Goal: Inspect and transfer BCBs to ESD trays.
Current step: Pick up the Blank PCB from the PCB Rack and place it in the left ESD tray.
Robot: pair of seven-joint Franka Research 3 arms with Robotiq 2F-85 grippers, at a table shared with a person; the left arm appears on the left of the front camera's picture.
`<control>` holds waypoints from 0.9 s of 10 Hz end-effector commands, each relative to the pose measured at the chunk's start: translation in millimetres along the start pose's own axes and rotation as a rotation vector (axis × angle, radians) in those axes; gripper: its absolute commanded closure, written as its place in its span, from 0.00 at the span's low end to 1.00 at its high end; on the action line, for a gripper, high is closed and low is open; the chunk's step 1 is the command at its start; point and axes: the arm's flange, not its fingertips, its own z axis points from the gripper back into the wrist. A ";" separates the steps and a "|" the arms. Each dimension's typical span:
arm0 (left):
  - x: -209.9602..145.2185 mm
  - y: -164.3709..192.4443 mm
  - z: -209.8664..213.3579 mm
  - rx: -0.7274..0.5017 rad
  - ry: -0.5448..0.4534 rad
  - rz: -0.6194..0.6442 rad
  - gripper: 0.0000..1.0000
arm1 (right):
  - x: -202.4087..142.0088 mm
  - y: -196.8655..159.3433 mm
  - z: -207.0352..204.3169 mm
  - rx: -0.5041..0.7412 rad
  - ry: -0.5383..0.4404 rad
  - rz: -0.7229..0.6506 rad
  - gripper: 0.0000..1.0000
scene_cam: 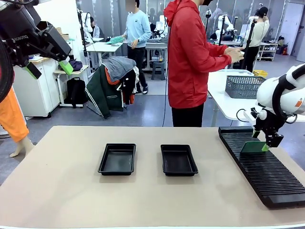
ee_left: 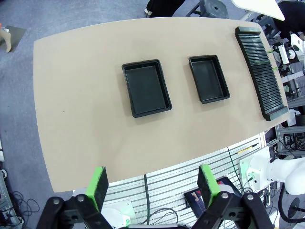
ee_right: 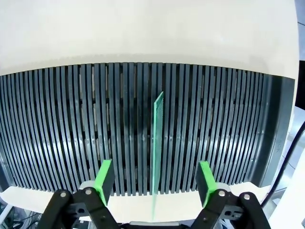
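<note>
One BCB (scene_cam: 253, 147), a thin green board, stands on edge in a slot of the long black ribbed rack (scene_cam: 259, 167). My right gripper (scene_cam: 267, 140) hangs just over it. In the right wrist view the BCB (ee_right: 156, 148) rises edge-on between the two green fingertips of the right gripper (ee_right: 155, 181), which stand well apart from it on both sides, so the gripper is open. Two empty black ESD trays (scene_cam: 117, 159) (scene_cam: 178, 160) lie side by side at mid-table. My left gripper (scene_cam: 50, 69) is held high at the left, open; in its wrist view the left gripper (ee_left: 152, 183) looks down on both ESD trays (ee_left: 145, 88) (ee_left: 208, 78).
The rack (ee_left: 261, 71) runs along the table's right side. A person in a red jacket (scene_cam: 190, 62) stands beyond the far edge, turned away. A grey wire basket (scene_cam: 244, 86) sits on a white table behind. Bare tabletop lies in front of the trays.
</note>
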 end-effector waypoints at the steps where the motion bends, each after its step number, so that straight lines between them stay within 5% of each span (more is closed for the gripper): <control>1: -0.1 0.4 0.3 0.006 0.002 0.002 0.00 | 2.2 4.4 -1.9 -0.041 0.012 -0.002 0.14; 9: -0.1 0.4 0.3 0.006 0.002 0.002 0.00 | 5.3 3.4 -2.9 -0.029 0.023 -0.024 0.42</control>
